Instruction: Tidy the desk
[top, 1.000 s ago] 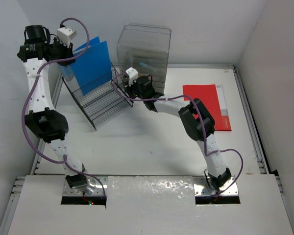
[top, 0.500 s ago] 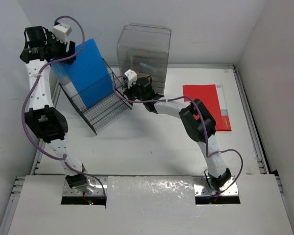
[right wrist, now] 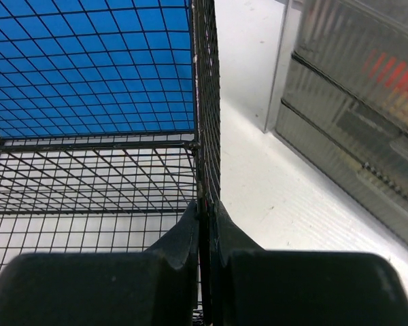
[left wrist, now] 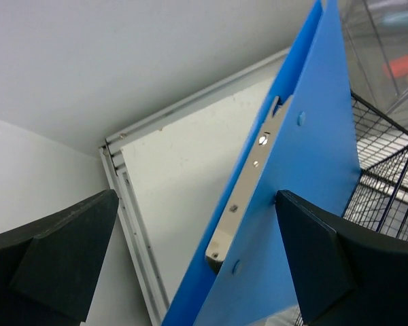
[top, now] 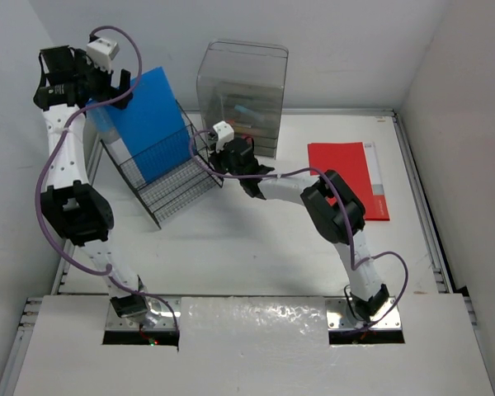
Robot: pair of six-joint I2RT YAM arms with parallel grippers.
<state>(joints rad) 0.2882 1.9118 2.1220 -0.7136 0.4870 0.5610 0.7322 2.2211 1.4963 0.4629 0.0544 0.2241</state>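
Blue and nearly upright, the folder (top: 148, 120) leans in the wire rack (top: 169, 177) at the far left of the tabletop (top: 256, 247). The left end effector (left wrist: 197, 197) is spread wide to either side of the folder, gripping nothing. Meanwhile the right end effector (right wrist: 204, 210) pinches the rack's side wire, likely to steady it.

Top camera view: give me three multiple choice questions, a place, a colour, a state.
1. Where is the red folder? A in the wire rack; B on the desk, right of the drawer box; C inside that box.
2. Colour of the folder in the wire rack? A blue; B green; C yellow.
3. The right gripper is: A open; B shut on the wire rack; C holding a pen.
B, it lies on the white top; A, the blue folder shows behind the mesh; B, fingers pinch a wire.
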